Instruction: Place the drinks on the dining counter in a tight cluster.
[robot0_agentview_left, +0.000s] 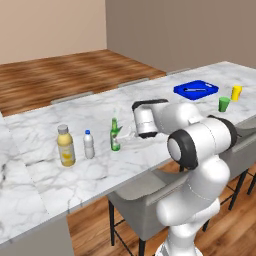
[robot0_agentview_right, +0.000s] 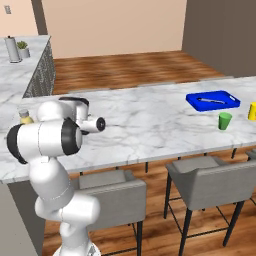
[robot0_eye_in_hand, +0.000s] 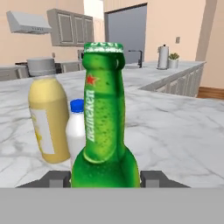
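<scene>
On the dining counter (robot0_agentview_left: 150, 160) the three drinks stand in a row. The yellow juice bottle (robot0_agentview_left: 65, 145) is at the left, the clear bottle with the blue cap (robot0_agentview_left: 89, 144) is in the middle, and the slim green glass bottle (robot0_agentview_left: 115, 135) is at the right. My gripper (robot0_agentview_left: 121, 135) reaches in level from the right and is shut on the green bottle's lower body. In the hand view the green bottle (robot0_eye_in_hand: 104, 127) rises between the fingertips (robot0_eye_in_hand: 59, 178). The clear bottle (robot0_eye_in_hand: 77, 131) and the yellow bottle (robot0_eye_in_hand: 47, 122) stand just behind it to the left.
A blue tray (robot0_agentview_left: 196, 90), a green cup (robot0_agentview_left: 224, 104) and a yellow cup (robot0_agentview_left: 236, 92) sit far right on the counter. Grey stools (robot0_agentview_right: 215, 180) stand under the overhanging edge. My own arm (robot0_agentview_right: 50, 137) hides most of the bottles in the right base view.
</scene>
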